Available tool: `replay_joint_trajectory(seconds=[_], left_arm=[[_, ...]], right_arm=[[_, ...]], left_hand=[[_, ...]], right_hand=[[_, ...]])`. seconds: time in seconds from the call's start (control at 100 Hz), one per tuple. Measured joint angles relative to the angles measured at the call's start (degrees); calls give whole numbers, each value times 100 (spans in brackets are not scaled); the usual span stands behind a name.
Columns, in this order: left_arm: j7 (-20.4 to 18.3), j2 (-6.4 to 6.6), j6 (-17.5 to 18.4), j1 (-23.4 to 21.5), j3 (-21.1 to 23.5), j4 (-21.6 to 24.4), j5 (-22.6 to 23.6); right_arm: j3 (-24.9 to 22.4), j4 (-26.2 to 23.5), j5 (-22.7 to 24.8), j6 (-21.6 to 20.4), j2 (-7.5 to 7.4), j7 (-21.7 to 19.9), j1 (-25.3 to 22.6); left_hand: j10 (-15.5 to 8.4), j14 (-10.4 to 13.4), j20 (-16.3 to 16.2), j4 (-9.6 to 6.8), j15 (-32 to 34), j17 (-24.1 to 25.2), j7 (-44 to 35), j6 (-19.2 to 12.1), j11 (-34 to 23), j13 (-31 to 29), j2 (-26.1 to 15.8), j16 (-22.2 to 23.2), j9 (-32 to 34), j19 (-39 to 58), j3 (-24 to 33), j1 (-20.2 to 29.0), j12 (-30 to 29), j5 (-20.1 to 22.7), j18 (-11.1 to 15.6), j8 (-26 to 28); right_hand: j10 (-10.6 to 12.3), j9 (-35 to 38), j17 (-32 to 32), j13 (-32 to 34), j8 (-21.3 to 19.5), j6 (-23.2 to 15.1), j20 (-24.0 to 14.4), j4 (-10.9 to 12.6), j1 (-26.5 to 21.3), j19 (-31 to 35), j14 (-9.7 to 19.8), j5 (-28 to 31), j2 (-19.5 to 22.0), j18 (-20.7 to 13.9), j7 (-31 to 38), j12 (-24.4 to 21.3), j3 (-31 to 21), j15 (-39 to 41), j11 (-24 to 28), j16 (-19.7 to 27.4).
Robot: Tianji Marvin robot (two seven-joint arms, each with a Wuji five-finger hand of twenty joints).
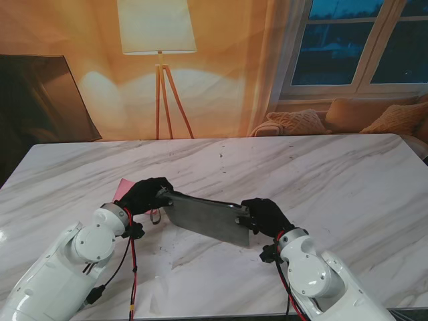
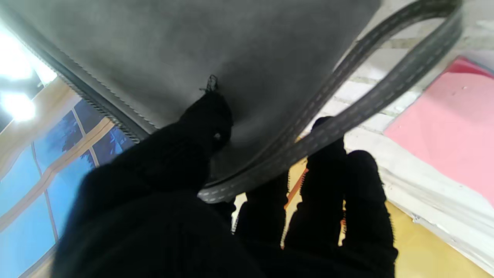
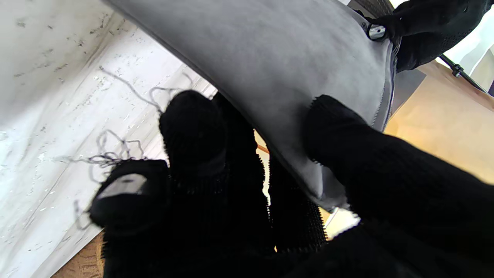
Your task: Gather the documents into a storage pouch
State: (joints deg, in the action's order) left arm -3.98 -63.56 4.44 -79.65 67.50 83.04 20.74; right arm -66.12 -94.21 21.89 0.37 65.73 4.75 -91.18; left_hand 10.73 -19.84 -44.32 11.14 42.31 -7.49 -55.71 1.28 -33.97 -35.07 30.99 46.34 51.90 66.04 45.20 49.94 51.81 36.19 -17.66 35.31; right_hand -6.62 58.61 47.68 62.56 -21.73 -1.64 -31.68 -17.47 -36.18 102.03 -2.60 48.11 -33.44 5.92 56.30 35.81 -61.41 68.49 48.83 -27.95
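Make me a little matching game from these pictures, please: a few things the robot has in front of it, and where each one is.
Things:
1. grey pouch
2. pink document
3. strap loop
4. floor lamp

Places:
A. standing beyond the table's far edge
B. held between both hands
C. hanging from the pouch's end at the left hand
D. flat on the table, partly hidden by the left hand

Pairs: 1-B, 2-D, 3-C, 4-A
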Motion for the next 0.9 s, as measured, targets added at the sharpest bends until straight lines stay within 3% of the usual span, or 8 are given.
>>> replay_joint_trajectory(seconds=[0.17, 0.37, 0.41, 0.51, 0.67, 0.9], left_arm=[[67, -52, 52, 5, 1, -26, -48], [79, -37, 197, 12, -27, -19, 272], [136, -34, 269, 13, -41, -19, 395], [319, -35, 369, 10, -78, -21, 478], [375, -43, 402, -31, -82, 11, 450], [440, -43, 508, -57, -90, 35, 532]], right_arm=[[-52, 24, 229, -255, -23, -24, -6], [-99, 116, 391, -653, -47, 52, 1], [-112, 132, 391, -759, -52, 53, 5], [-128, 175, 452, -1074, -72, 54, 27], [-114, 224, 819, -1460, -122, 50, 90], [-2, 227, 915, -1572, -172, 40, 207]], left_hand=[[50, -26, -1, 1, 380, -59, 160, 12, -363, -57, -143, 192, 118, 189, -156, 184, 140, 292, -63, -762], [64, -43, -1, 2, 447, -60, 165, 16, -441, -57, -149, 204, 118, 237, -213, 245, 142, 481, -80, -926], [64, -43, -1, 2, 447, -60, 155, 17, -434, -57, -149, 205, 118, 238, -211, 245, 142, 481, -81, -954], [64, -43, 2, 2, 367, -60, 77, 17, -227, -56, -145, 190, 118, 238, -206, 292, 218, 481, -81, -1014], [63, -44, 14, 1, 262, -54, -34, 13, -89, -53, -85, 132, 118, 233, -115, 303, 261, 481, -81, -1039], [62, -44, 65, 1, 187, -33, -55, 12, 52, -51, -67, 99, 118, 231, -55, 358, 263, 481, -81, -1039]], right_hand=[[28, -738, -1078, -799, -106, -203, -259, 90, 611, -814, 7, -497, -381, -83, -476, -150, -386, -786, -389, -5], [176, -1629, -2267, -1735, -591, -232, -410, 217, 1013, -2069, 182, -794, -386, -165, -1277, -366, -605, -1783, -781, -1], [211, -1675, -2349, -1754, -671, -295, -470, 217, 1013, -2214, 218, -869, -386, -165, -1405, -370, -605, -1842, -806, 0], [253, -1721, -2420, -1759, -881, -419, -575, 672, 1012, -2401, 265, -1078, -427, -165, -1540, -370, -722, -1932, -808, 0], [353, -1782, -2426, -1761, -1044, -788, -608, 672, 1011, -2546, 294, -1513, -465, -165, -1766, -374, -722, -2017, -874, 0], [370, -1836, -2430, -1761, -1189, -1065, -615, 672, 1010, -2619, 299, -1788, -465, -161, -1738, -380, -722, -2022, -929, 0]])
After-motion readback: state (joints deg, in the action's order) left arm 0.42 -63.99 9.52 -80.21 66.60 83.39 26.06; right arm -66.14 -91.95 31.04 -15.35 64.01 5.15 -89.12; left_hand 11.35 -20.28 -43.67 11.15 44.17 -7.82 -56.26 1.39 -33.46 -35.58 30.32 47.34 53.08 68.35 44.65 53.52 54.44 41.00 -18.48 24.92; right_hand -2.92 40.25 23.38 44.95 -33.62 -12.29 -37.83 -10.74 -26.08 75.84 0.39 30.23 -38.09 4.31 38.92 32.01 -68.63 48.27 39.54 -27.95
